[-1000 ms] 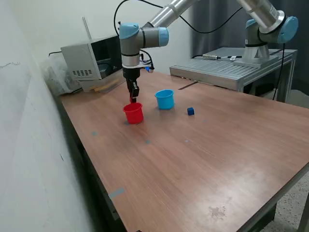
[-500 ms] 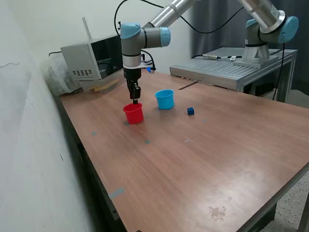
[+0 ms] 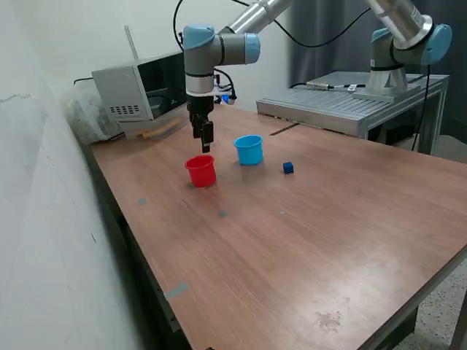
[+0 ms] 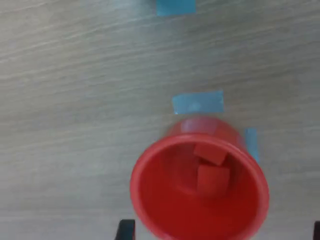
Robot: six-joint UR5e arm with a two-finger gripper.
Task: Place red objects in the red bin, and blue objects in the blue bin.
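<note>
1. Reddish-brown wood-grain laminate covers the surface, which runs wide and mostly bare toward the exterior view's right; small strips of blue tape are stuck to it.
2. The red bin stands upright on the surface, and the wrist view looks straight into it — two red cubes lie at its bottom, one partly over the other.
3. The blue bin stands upright just beside it, toward the exterior view's right.
4. One dark blue cube sits on the surface near the blue bin, apart from it.
5. The end effector hangs above the red bin, grasping nothing; whether its fingers are spread or closed, I cannot tell.
6. Behind — a grey microwave against a pale wall, and a metal bench carrying the arm's base.
</note>
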